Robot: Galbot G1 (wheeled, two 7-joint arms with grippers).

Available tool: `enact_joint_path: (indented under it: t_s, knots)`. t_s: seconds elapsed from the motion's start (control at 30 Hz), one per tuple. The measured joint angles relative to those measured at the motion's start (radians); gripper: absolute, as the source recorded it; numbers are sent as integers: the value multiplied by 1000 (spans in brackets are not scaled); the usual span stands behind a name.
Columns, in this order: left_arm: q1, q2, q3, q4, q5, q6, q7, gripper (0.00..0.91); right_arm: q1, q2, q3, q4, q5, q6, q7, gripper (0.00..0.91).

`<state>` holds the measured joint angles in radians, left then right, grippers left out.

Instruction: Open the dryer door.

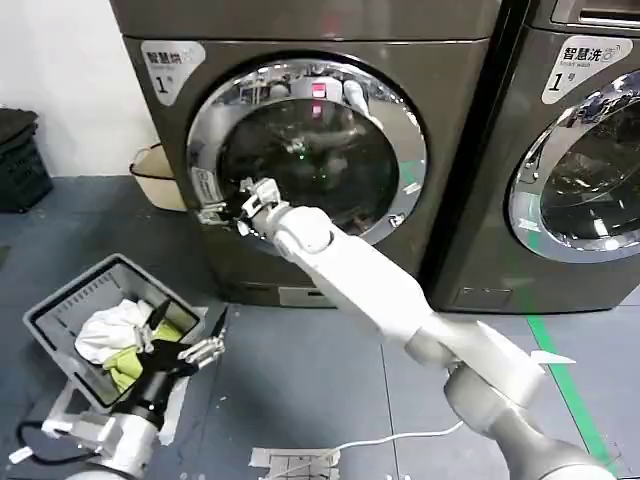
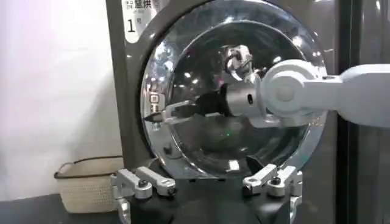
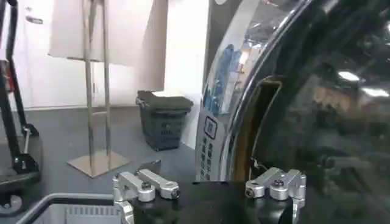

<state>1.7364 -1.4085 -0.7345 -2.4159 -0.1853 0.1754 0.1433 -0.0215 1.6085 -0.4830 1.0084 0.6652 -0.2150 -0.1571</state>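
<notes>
The dryer door [image 1: 305, 150] is a wide chrome ring around dark glass with a small pink mark [image 1: 318, 90] near its top, and it lies against the machine front. My right arm reaches across the glass, and my right gripper [image 1: 232, 207] is open at the ring's left edge. The left wrist view shows that gripper [image 2: 155, 115] with its tips at the left rim of the door [image 2: 183, 164]. Close in front of my right gripper [image 3: 211, 192] are the chrome rim [image 3: 219, 122] and a dark recess in it. My left gripper [image 1: 188, 328] [image 2: 208, 189] hangs open low at the left, holding nothing.
A grey laundry basket [image 1: 60, 305] with clothes sits on the floor under my left gripper. A second machine [image 1: 580, 170] stands to the right. A woven basket [image 1: 150, 175] sits beside the dryer and a black basket [image 1: 20, 160] at the far left. A white cable [image 1: 390, 438] crosses the floor.
</notes>
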Motion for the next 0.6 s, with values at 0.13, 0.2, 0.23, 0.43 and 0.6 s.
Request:
enact_joint_path:
  t_s: [0.13, 0.2, 0.23, 0.43, 0.6]
  knots:
    - [1, -1, 0, -1, 0, 0, 0, 907, 11, 2, -1, -27, -5, 7, -29, 907]
    - [2, 0, 0, -2, -1, 0, 0, 907, 16, 2, -2, -44, -7, 13, -40, 907]
    - [2, 0, -1, -3, -1, 0, 0, 907, 18, 2, -2, -51, -9, 16, -45, 907]
    - [8, -3, -1, -4, -2, -3, 0, 907, 26, 3, 1, -98, -28, 29, -90, 907]
    - [8, -3, -1, -4, -2, -4, 0, 907, 26, 3, 4, -120, -34, 38, -122, 907]
